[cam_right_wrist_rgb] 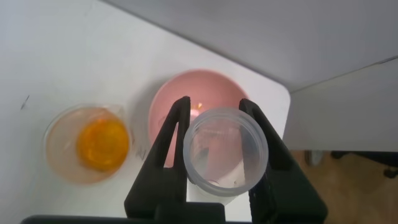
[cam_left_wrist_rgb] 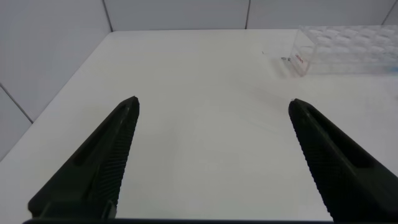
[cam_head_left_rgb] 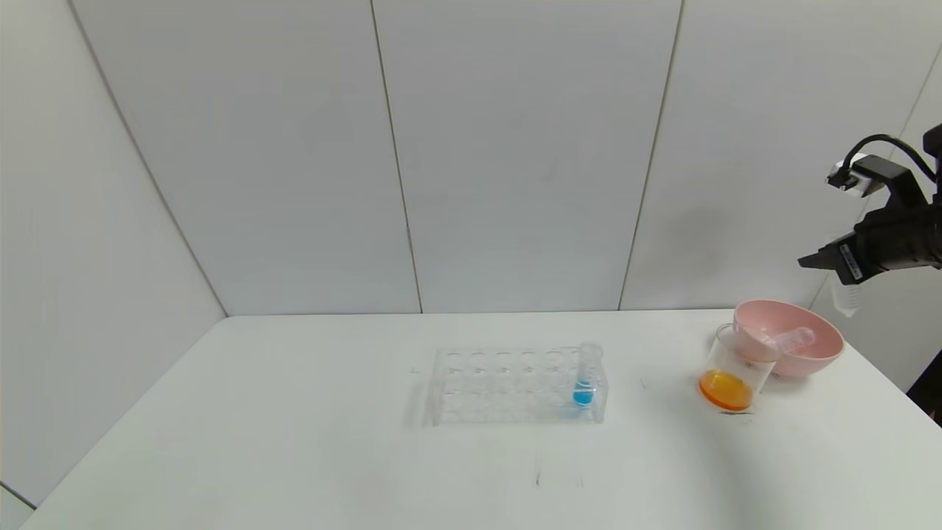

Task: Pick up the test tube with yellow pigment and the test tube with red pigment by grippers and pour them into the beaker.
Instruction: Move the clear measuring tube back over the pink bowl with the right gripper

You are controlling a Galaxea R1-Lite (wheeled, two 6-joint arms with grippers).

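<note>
At the right edge of the head view the right gripper (cam_head_left_rgb: 813, 260) hangs high above the table (cam_head_left_rgb: 294, 442), over the pink bowl (cam_head_left_rgb: 809, 353); its jaws are closed on an empty clear test tube (cam_right_wrist_rgb: 225, 151), which in the right wrist view sits squarely between the two black fingers (cam_right_wrist_rgb: 168, 140), its open flared rim facing the camera; which pigment it held cannot be told. Below it, at the right of the head view, the beaker (cam_head_left_rgb: 732, 372) stands just off the bowl's near-left side and holds orange liquid at its bottom. A second empty tube (cam_head_left_rgb: 787, 340) lies tilted inside the bowl. Near the middle of the head view a clear rack (cam_head_left_rgb: 508, 386) holds one upright tube with blue liquid (cam_head_left_rgb: 586, 375) at its right end. The left gripper (cam_left_wrist_rgb: 211, 109) hovers over bare table, jaws spread wide, holding nothing, with the rack at the upper right of its wrist view.
</note>
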